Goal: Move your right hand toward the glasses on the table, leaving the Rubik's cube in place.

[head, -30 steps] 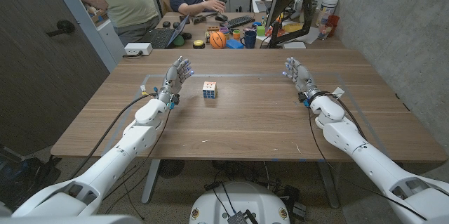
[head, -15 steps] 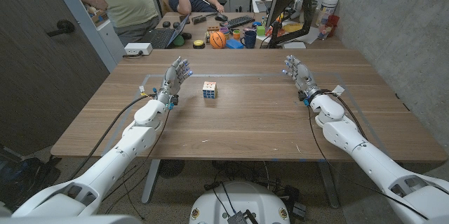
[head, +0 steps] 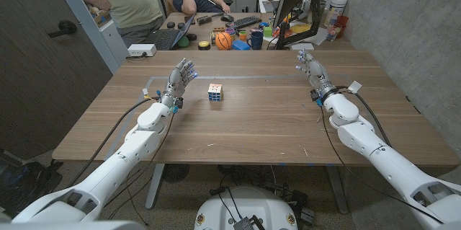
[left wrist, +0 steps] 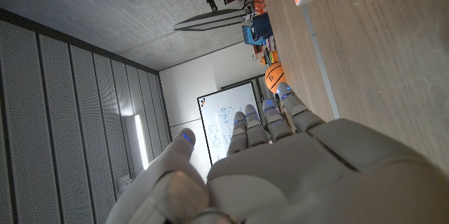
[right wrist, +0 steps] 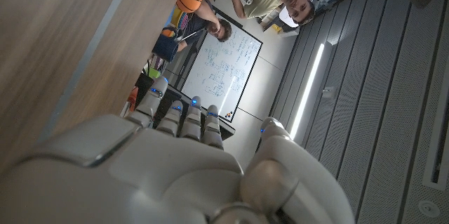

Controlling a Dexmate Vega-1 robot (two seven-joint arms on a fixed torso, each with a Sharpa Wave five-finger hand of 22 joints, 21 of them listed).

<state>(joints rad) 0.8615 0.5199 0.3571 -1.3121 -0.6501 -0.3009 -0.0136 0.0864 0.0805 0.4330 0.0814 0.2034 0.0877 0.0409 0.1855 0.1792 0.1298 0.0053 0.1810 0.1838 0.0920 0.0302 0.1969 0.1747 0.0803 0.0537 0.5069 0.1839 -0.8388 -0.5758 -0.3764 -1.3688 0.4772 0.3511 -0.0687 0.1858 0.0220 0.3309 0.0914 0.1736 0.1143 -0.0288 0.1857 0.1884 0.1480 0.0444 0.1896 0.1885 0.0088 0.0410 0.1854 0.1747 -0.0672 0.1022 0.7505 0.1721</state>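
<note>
Wooden table without visible glasses; right hand open, empty, far-right, well apart from Rubik's cube beside open, empty left hand.

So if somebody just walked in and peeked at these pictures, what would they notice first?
Probably the two white robot arms reaching over the brown wooden table, with the left hand and the right hand both open, fingers apart. Next, the small colourful Rubik's cube sitting alone on the table near the left hand. Behind the table, an orange basketball stands out on a cluttered desk.
</note>
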